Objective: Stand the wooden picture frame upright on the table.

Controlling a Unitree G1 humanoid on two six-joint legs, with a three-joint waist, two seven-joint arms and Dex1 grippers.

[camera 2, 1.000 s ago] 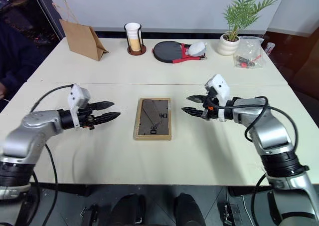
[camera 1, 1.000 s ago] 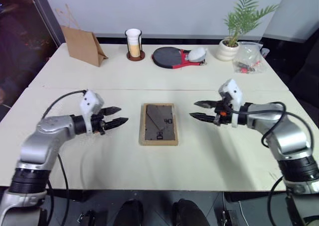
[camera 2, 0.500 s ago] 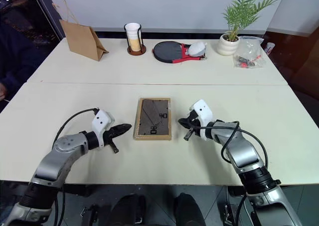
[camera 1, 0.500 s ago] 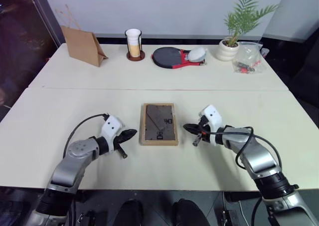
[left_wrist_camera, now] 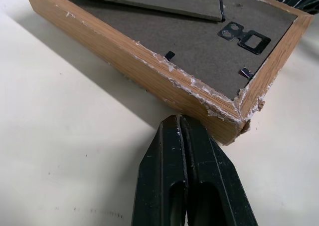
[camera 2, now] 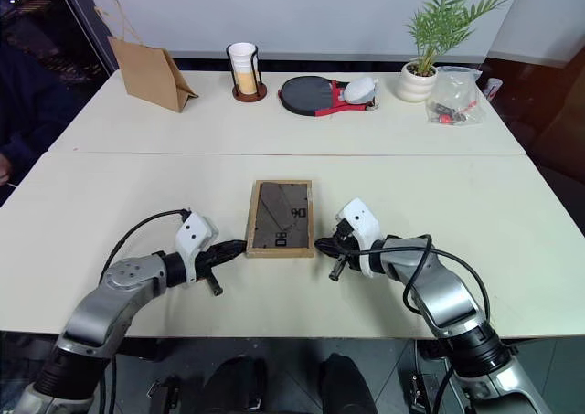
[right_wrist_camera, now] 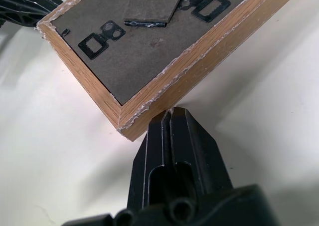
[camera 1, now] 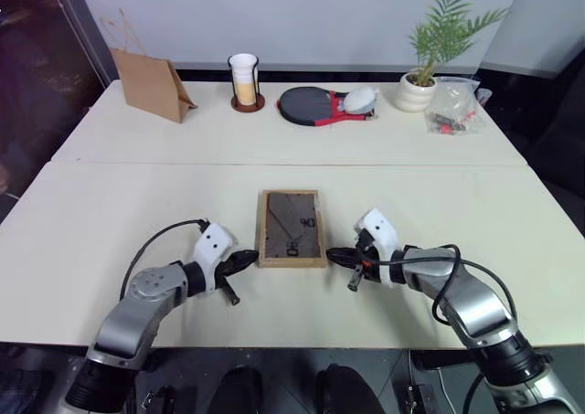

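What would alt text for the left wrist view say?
The left tool, shut, points at the near corner of the wooden picture frame, which lies face down on the table with its dark grey back up. The frame's edges are chipped.

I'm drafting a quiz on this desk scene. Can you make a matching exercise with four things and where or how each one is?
Things:
1. small light-wood picture frame
2. brown paper bag
3. potted green palm plant
4. left gripper

States:
A. far right corner of the table
B. shut, tips by the frame's near left corner
C. lying flat, dark back up
D. far left corner, standing

Pairs: 1-C, 2-D, 3-A, 4-B
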